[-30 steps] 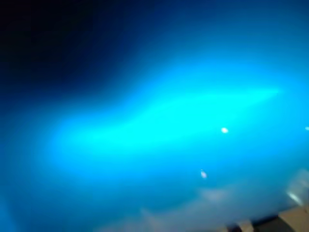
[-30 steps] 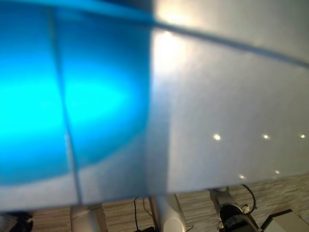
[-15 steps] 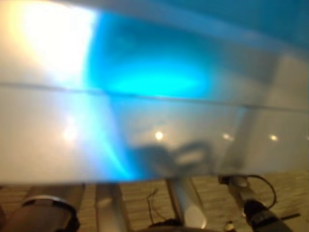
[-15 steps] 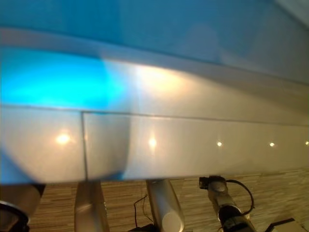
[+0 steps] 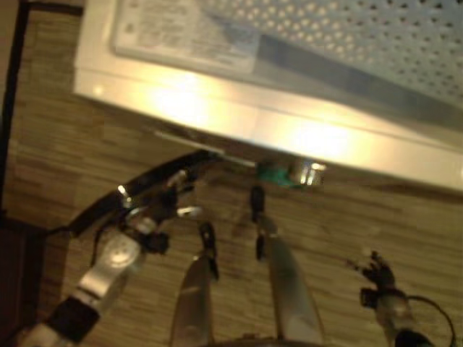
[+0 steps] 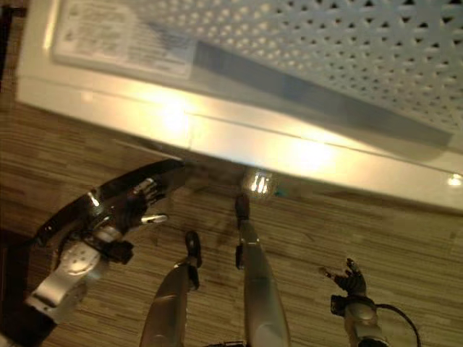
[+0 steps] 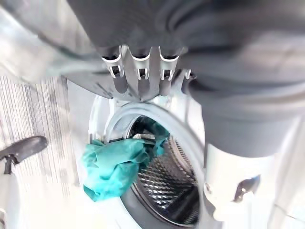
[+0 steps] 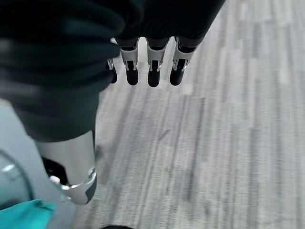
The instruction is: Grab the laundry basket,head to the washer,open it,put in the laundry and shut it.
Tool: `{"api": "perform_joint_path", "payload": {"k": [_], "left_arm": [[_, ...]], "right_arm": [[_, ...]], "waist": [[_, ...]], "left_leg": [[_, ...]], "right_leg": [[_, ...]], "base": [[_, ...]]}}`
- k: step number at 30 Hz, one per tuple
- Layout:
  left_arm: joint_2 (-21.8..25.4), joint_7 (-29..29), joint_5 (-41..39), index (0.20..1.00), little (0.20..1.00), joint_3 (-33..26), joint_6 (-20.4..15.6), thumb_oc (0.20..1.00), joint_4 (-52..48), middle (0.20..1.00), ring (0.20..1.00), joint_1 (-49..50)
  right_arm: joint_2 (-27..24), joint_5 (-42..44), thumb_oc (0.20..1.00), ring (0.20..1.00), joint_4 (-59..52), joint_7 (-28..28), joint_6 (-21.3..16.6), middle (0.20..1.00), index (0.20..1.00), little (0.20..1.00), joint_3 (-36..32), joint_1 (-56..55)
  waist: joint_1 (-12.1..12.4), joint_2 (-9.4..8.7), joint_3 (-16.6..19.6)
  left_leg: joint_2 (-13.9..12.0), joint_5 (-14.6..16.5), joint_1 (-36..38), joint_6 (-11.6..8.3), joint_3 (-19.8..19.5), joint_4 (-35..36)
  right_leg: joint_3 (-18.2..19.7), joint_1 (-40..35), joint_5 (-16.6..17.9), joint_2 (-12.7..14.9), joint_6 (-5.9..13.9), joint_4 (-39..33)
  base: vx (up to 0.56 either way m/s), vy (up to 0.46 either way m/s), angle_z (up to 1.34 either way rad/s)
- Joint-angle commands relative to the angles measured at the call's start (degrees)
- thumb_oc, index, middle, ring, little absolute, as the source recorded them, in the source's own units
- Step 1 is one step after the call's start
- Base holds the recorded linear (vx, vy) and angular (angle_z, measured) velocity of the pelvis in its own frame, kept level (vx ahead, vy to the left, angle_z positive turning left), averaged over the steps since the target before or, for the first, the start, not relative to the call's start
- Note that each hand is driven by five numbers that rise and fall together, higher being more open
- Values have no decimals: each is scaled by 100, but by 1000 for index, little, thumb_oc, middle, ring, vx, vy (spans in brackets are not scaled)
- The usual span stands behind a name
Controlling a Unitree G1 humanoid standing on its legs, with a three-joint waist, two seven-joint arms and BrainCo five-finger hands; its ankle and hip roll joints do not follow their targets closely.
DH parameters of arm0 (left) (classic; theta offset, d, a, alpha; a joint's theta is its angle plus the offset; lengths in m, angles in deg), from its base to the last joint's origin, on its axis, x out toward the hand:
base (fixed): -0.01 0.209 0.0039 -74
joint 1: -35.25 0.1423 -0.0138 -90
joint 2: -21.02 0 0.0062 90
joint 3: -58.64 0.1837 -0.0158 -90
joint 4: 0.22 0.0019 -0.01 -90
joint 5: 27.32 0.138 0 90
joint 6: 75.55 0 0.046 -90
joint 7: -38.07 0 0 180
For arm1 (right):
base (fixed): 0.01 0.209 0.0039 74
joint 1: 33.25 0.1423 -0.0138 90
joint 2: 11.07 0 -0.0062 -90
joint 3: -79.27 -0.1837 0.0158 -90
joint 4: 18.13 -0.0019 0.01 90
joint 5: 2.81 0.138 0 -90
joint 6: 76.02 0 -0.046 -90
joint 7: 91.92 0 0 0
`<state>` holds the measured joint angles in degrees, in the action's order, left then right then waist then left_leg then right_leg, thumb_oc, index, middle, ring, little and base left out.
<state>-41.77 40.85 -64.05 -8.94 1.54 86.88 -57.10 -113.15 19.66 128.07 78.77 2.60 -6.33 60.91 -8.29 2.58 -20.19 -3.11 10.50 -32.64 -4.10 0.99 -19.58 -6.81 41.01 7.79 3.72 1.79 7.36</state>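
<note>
Head views: I see from both eyes the laundry basket (image 6: 304, 65) with its rows of holes on the washer's white top, very close to the camera, covering the upper part. Below it is the wooden floor (image 6: 405, 231).
Left wrist view: here I see what the head views do not give, the washer's door opening (image 7: 157, 162) uncovered and the metal drum (image 7: 164, 183) inside.
Washer contents: a teal cloth (image 7: 114, 167) lies half in the drum and half hanging out over the rim of the opening.
Left robot hand (image 5: 163, 206): in the head views it is low on the left, touching the washer's dark curved open door under the washer's top edge. In its own wrist view the fingers (image 7: 138, 71) look rather straight, but I cannot tell if it grips something.
Right robot hand (image 6: 347, 278): low on the right above the floor, well apart from the basket. Its wrist view shows the fingers (image 8: 152, 67) straight and released, nothing in them.
Right wrist view, extra: a corner of teal cloth (image 8: 24, 214) at the edge.
</note>
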Motion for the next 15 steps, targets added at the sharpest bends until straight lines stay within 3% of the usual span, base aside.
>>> {"api": "perform_joint_path", "payload": {"k": [1, 5, 7, 15], "left_arm": [[61, 314, -146, 1000, 1000, -28, -146, 1000, -610, 1000, 1000, -138], [-176, 380, -285, 1000, 1000, -49, 27, 1000, -523, 1000, 1000, 305], [-236, 379, -274, 1000, 1000, -123, 92, 1000, -449, 1000, 1000, 465], [-882, 243, 22, 1000, 1000, -961, 128, 1000, -225, 1000, 1000, 1153]], "right_arm": [[144, -25, 1000, 1000, 307, 7, 41, 1000, 1000, 1000, -65, -99], [234, -65, 1000, 1000, 431, 66, 126, 1000, 1000, 1000, 70, -34], [255, -57, 1000, 1000, 495, 77, 158, 1000, 1000, 1000, 61, 14], [441, 56, 1000, 1000, 1009, 249, 360, 1000, 1000, 1000, -291, -24]], "waist": [[-132, -214, 97], [-14, -234, 158], [0, -311, 155], [311, -282, 597]], "left_leg": [[-111, 405, 486, 345, -158, 83], [-98, 387, 1000, 328, -198, 249], [-30, 236, 1177, 332, -152, 301], [-4, 147, 2447, 347, -218, 900]], "right_leg": [[-14, -481, -76, 583, 518, 3], [-78, -994, -87, 654, 544, -68], [-148, -1200, 24, 769, 496, -133], [-290, -2301, -5, 865, 635, -383]], "base": [[43, 46, -29], [39, 36, 11], [0, 52, 3], [78, 57, 4]]}}
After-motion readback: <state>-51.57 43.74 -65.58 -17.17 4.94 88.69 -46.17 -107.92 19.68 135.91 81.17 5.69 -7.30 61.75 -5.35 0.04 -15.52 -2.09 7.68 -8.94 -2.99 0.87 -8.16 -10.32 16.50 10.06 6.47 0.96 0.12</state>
